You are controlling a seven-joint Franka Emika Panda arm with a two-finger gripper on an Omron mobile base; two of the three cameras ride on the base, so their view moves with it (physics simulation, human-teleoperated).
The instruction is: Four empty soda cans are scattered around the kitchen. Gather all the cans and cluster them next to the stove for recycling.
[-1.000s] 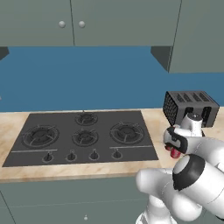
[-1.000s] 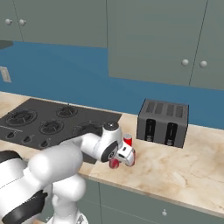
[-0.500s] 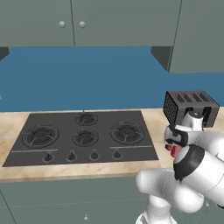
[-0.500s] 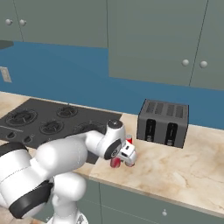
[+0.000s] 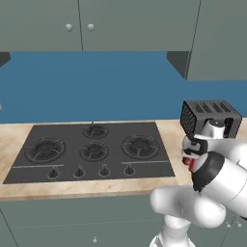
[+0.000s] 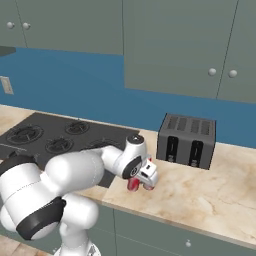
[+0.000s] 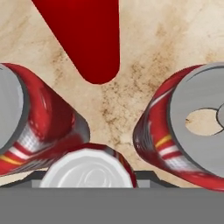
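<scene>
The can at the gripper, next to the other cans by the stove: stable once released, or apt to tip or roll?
Upright on flat marble, the soda can probably stays put. It looks tall and, being empty, likely light, so a nudge from the gripper could topple it. Two neighbouring cans stand close, so it might knock them.

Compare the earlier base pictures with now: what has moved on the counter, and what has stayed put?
The arm's bulky elbow has swung rightward and higher. The hand stays low over the soda cans on the counter between stove and toaster. Cans, stove and toaster have not visibly moved.
</scene>
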